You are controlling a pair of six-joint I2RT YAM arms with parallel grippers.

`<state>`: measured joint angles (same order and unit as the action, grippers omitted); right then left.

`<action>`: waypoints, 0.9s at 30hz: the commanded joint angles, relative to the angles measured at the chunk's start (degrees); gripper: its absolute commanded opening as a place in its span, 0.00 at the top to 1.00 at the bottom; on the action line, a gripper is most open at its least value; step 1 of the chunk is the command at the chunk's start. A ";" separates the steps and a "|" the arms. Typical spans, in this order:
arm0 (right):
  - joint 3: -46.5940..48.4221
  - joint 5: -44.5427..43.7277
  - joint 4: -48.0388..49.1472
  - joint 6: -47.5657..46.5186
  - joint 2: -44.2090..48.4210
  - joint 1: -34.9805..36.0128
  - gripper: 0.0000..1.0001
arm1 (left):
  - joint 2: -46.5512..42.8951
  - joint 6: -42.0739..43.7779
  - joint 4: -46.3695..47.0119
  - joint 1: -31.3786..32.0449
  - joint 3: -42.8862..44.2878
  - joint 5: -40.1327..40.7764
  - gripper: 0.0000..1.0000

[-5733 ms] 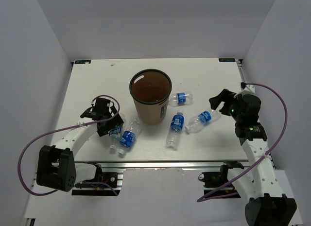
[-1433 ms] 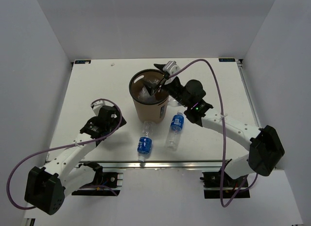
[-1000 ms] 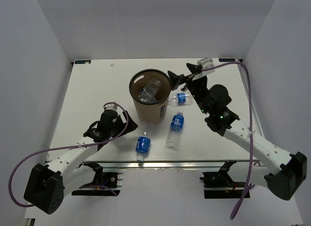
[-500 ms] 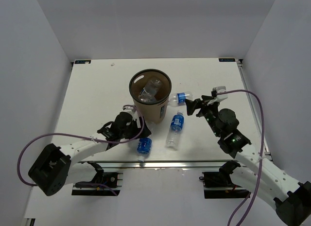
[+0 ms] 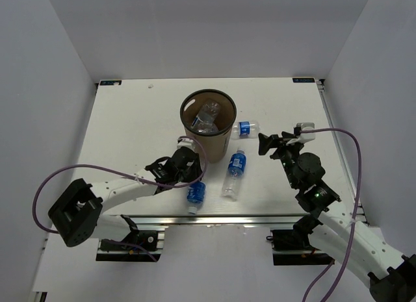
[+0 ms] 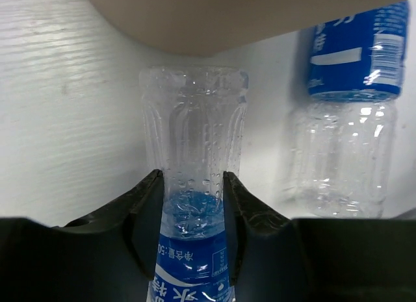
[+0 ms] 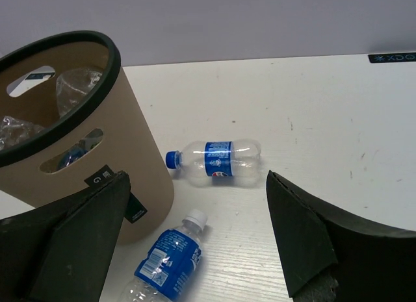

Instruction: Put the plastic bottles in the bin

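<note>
Plastic bottles (image 5: pixel 208 115), at least two, lie crumpled inside the bin (image 5: pixel 211 149). The bin is a tall brown tub with a dark rim, standing upright near the middle of the worktop (image 5: pixel 130 120).

Three more bottles lie flat on the worktop:
- **Held bottle:** The held bottle (image 6: pixel 193 120) rests close to the near edge, a little left of centre. Its cap points at that edge and its base is just beside the foot of the bin. The left gripper (image 6: pixel 193 185) is clamped on it, with one black finger pressed against each side above the blue label.
- **Middle bottle:** The middle bottle (image 5: pixel 234 172) lies just to the right of the held one, with its white cap pointing toward the far edge.
- **Far bottle:** The far bottle (image 7: pixel 218 160) lies on its side just right of the bin, with its blue cap aimed at the bin wall.

The right gripper (image 7: pixel 195 178) is over the right half of the worktop. Its jaws are spread wide and hold nothing, and it faces the far bottle and the bin.
</note>
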<state>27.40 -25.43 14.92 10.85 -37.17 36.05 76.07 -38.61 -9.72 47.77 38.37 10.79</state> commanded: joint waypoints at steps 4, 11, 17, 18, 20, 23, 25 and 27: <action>-0.50 -3.49 0.90 0.66 2.89 -0.63 0.11 | -10.91 -2.34 -13.02 0.48 1.97 10.03 0.67; -0.42 -3.66 0.55 0.75 3.68 -0.72 0.11 | -24.81 -8.75 -28.50 0.57 8.90 24.35 0.72; -0.33 -3.40 0.38 1.10 4.21 -0.81 0.11 | -28.44 -6.05 -29.32 0.48 21.47 34.99 0.73; -0.24 -3.31 0.29 1.10 4.38 -0.81 0.11 | -27.74 -3.17 -28.00 0.48 23.40 35.70 0.73; -0.15 -3.31 0.20 1.10 4.38 -0.90 0.11 | -26.33 0.53 -23.44 0.48 29.64 37.11 0.74; 0.02 -3.31 0.02 0.93 4.65 -0.90 0.11 | -21.25 14.20 -12.99 0.57 36.84 38.78 0.78; 0.02 -3.74 0.02 0.58 4.74 -0.90 0.11 | -10.68 21.51 -9.90 0.48 49.07 38.96 0.80; 0.02 -4.01 -0.24 0.49 4.65 -0.81 0.11 | -5.20 23.21 -9.19 0.57 54.74 38.00 0.81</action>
<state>27.24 -27.57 13.37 11.46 -33.08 35.35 60.25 -26.55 -25.89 48.12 82.85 47.92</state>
